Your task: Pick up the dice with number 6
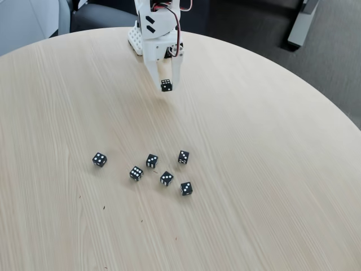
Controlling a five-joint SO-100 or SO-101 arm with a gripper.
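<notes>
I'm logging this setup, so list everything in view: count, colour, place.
small black cube die with white pips, held: one, black, between the fingers, lifted above the table's far part.
loose black cube dice with white pips: six, black, scattered on the table's near middle; leftmost sits apart.
round light wooden table: one, pale wood grain, spans the fixed view.
dark grey floor: beyond the table's far and right edge.
white robot arm: one, at the table's far edge.
fingers: two, white, pointing down, shut on the held die.
</notes>
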